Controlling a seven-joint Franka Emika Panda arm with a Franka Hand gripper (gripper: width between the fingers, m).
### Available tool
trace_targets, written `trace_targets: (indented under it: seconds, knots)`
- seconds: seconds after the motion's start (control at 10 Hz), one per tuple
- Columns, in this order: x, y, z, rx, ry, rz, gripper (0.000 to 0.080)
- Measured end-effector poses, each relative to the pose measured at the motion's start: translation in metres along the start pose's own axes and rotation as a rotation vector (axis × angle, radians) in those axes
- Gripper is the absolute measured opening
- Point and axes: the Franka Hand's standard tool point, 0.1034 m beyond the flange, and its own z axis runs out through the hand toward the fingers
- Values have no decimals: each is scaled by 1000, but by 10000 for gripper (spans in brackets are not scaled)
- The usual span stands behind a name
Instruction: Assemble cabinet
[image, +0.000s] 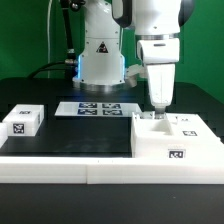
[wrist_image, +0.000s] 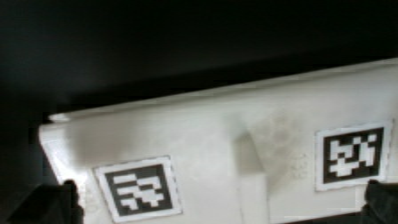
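Note:
The cabinet (image: 176, 140) is a large white box with square marker tags, and it lies on the black table at the exterior view's right. My gripper (image: 156, 112) hangs straight down over its far left part, with the fingertips low, a few centimetres above the table. In the wrist view the cabinet (wrist_image: 249, 130) fills the lower part of the frame, showing two tags and a vertical seam between its panels. My gripper (wrist_image: 217, 208) is open wide. Its dark fingertips (wrist_image: 59, 205) show at both lower corners with the cabinet's face between them. I cannot tell if they touch it.
A small white tagged block (image: 22, 121) sits at the exterior view's left. The marker board (image: 98, 108) lies flat behind the middle, in front of the robot base (image: 100, 55). A low white border (image: 70, 166) runs along the table's front edge.

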Motion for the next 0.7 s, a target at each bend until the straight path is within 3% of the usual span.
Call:
trace_targets:
  seconds: [0.2, 0.3, 0.4, 0.5, 0.7]
  knots:
    - [0, -2, 4, 10, 1, 2, 797]
    - [0, -4, 6, 15, 1, 3, 711]
    - [-1, -5, 8, 19, 1, 4, 574]
    - [-1, -5, 8, 20, 1, 4, 574]
    - [0, -5, 8, 20, 1, 5, 255]
